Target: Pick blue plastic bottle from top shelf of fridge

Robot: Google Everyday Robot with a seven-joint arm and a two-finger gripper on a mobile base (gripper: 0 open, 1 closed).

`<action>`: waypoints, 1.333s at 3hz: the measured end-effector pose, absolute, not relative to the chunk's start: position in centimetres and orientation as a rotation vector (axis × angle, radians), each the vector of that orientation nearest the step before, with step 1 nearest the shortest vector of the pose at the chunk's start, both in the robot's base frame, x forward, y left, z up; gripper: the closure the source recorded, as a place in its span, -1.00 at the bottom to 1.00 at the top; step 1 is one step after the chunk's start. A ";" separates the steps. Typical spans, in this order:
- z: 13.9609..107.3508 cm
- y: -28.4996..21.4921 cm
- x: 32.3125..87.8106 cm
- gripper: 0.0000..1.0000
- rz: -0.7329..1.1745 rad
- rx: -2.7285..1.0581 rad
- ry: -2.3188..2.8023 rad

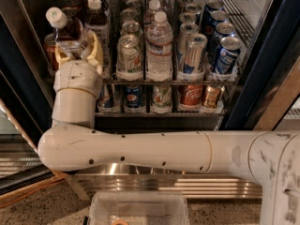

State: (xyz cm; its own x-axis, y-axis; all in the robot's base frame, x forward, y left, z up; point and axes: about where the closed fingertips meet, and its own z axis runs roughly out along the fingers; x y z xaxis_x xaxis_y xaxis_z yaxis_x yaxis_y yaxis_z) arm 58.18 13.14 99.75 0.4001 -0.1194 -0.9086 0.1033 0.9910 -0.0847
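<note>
Cream tool (78, 51) grips tilted blue plastic bottle (71, 33) at top shelf (161, 82) left end.

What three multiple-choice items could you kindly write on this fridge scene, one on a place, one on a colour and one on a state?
1. Where is the robot's two-finger gripper?
A. At the left end of the silver wire top shelf
B. At the lower rack of short cans
C. Down by the floor, outside the fridge

2. What colour is the screw cap of the clear plastic bottle of brown tea?
A. Red
B. Green
C. White

3. How is that tea bottle held?
A. Upright in its lane, untouched
B. Tilted, cap leaning left, between the gripper's fingers
C. Lying flat on the shelf

Answers: 1 A, the gripper sits at the leftmost lane of the upper rack. 2 C, the cap is plainly white. 3 B, the fingers close on the bottle's body and it leans left.
</note>
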 end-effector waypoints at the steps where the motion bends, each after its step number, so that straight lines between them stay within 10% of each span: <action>1: 102.7 13.4 56.4 1.00 -0.137 -0.007 1.071; 4: 102.9 9.6 50.1 1.00 -0.049 -0.172 1.287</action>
